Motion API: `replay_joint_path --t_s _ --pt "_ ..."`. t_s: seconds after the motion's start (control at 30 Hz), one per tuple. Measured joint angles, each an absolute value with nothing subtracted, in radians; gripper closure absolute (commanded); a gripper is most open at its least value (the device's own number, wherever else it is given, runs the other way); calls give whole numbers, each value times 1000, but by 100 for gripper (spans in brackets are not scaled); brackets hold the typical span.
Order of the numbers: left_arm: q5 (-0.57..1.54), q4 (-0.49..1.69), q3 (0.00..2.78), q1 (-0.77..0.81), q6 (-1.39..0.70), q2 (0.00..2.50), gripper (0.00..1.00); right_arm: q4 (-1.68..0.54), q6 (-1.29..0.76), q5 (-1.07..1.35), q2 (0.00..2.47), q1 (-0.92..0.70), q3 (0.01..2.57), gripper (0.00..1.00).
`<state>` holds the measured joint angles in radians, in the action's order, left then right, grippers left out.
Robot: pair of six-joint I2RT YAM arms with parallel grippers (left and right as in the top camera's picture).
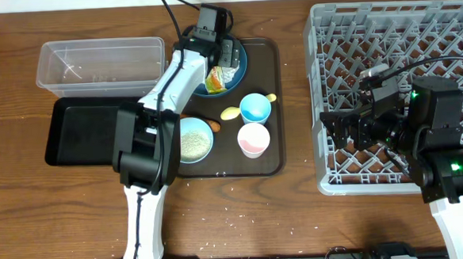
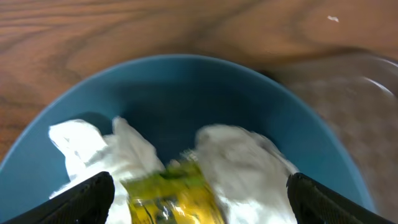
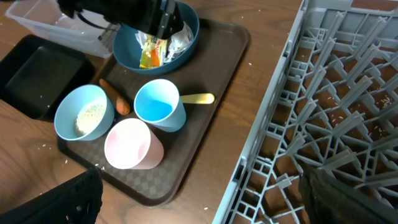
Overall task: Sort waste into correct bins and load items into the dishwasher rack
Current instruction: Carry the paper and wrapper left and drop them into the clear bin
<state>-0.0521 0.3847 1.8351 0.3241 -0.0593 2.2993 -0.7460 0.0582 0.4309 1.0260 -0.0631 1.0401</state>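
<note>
I judge the job barely begun. The dishwasher rack (image 1: 393, 34) at the counter's right edge holds no dishes, and I see no waste in the clear tub (image 1: 100, 43) or black tray (image 1: 81, 133) toward the left edge.

My left claw (image 2: 202, 196) hangs released over the dark blue plate (image 2: 186, 93), fingers straddling the wrapper (image 2: 168, 190) and tissue (image 2: 242, 155) lying on it. My right claw (image 3: 202, 202) hovers spread and empty above the rack.

The bowl (image 3: 65, 134) with rice (image 3: 90, 115), carrot piece (image 3: 115, 98), blue cup (image 3: 158, 106), pink cup (image 3: 130, 144) and spoon (image 3: 198, 98) all sit on the brown tray (image 3: 217, 56) mid-counter.

The wrapper's print is too blurred to read.
</note>
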Motion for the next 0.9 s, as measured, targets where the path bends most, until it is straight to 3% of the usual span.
replay_joint_path --t_s 0.33,0.37,0.43,0.5,0.9 --pt "-91 343 1845 306 -188 2399 12 -747 58 431 1026 -63 1040 1" --pt "-91 344 1847 305 -191 2399 35 -747 58 431 1026 -63 1040 1" --pt "-92 344 1847 306 -208 2400 71 -744 58 431 1026 -63 1040 1" --pt "-92 348 1847 306 -210 2400 94 -743 58 431 1026 -63 1040 1" --pt "-98 442 1833 296 -244 2278 94 -739 58 431 1026 -63 1040 1"
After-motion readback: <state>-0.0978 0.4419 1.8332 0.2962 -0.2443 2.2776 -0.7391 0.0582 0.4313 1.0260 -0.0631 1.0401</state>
